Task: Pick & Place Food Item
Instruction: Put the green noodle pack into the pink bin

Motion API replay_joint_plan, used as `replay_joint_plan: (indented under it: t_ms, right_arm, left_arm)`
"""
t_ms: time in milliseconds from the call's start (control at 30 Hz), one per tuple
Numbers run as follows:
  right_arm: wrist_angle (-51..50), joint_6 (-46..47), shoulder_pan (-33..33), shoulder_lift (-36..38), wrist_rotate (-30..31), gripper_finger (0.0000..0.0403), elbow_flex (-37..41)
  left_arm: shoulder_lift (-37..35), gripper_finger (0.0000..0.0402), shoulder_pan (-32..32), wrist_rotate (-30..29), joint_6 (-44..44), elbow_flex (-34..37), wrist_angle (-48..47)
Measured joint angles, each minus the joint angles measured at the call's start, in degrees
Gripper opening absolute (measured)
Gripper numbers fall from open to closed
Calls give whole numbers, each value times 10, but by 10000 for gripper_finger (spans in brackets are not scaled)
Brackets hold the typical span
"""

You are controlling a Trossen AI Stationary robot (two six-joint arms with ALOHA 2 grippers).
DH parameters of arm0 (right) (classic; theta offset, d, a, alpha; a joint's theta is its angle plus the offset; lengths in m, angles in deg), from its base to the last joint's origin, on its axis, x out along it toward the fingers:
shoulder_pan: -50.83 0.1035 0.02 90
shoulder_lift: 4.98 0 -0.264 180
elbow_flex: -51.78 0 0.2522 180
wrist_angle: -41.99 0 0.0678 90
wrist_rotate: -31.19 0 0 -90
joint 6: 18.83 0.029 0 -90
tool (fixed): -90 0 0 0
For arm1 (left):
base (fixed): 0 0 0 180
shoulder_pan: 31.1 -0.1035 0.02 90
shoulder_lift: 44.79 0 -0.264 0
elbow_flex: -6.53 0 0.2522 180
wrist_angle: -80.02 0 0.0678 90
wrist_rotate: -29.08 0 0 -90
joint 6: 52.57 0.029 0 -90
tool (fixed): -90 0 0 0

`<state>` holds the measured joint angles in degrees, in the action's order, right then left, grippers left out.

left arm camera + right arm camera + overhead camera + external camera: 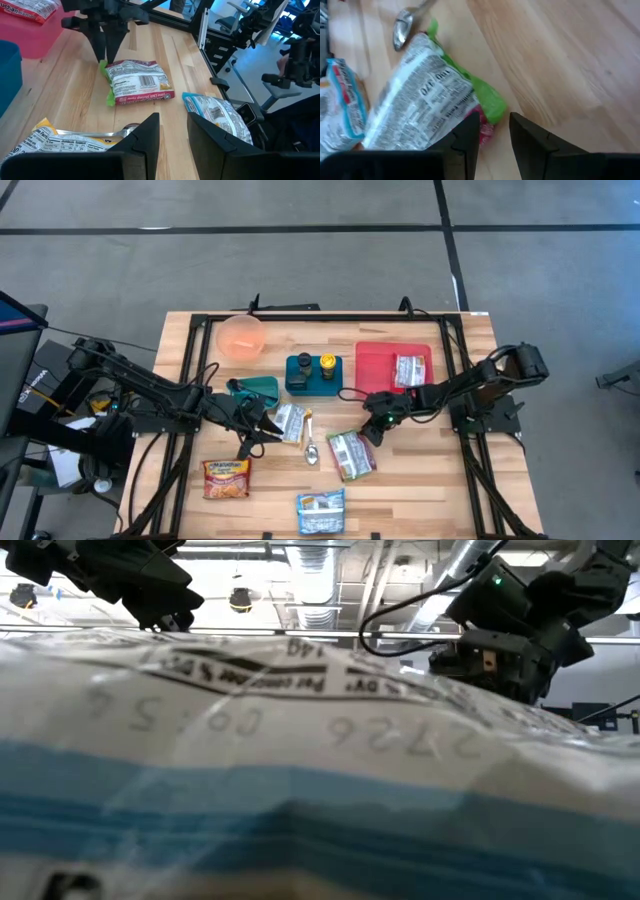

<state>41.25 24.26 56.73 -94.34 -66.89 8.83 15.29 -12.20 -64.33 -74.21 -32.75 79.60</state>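
Even, bright overhead light falls on the tabletop (400, 480), leaving only soft, short shadows beside the arms and no harsh glare on the wood. In the low view a blue-and-white packet (300, 790) sits against the lens and is badly out of focus, its print smeared. Above that packet, ceiling lamps (240, 600) glow brightly.

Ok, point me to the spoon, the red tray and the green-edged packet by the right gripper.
spoon (311, 452), high view, on its bowl.
red tray (372, 364), high view, on a bare part of its floor.
green-edged packet (351, 454), high view, on the packet's middle.
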Motion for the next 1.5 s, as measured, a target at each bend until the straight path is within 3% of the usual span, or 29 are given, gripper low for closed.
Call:
replay_joint_plan:
  t_ms: [633,1100,1500]
  right_arm:
    - [40,19,8,-33,-6,100,-1]
    - [53,15,8,-33,-4,8,-1]
    - [53,13,8,-33,4,1,-1]
  left_arm:
    - [0,95,0,0,0,0,0]
    - [0,95,0,0,0,0,0]
    - [0,95,0,0,0,0,0]
